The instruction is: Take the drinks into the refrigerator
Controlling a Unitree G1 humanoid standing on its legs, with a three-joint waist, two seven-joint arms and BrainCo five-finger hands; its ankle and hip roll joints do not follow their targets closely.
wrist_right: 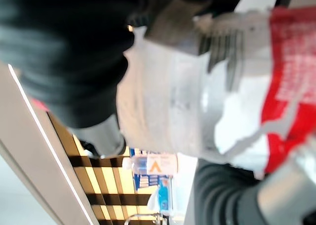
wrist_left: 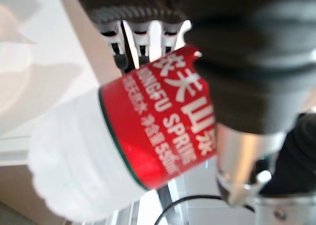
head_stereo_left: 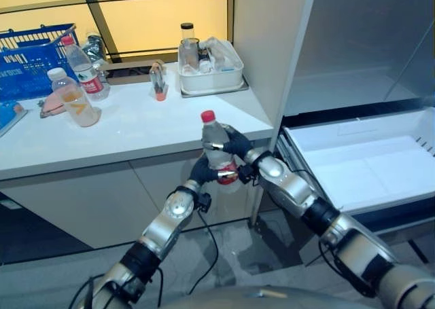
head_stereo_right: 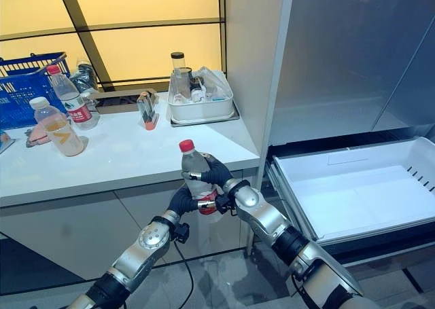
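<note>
Beside the counter (head_stereo_left: 136,129), in front of its edge, both hands are round 1 upright water bottle (head_stereo_left: 216,146): left hand (head_stereo_left: 204,170) spread open low, right hand (head_stereo_left: 234,146) curled round its middle, near the open fridge drawer (head_stereo_left: 367,159).

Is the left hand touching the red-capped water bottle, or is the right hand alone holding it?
Touching. In the left eye view the left hand is open around the water bottle low at its red label, while the right hand curls round it higher up.
</note>
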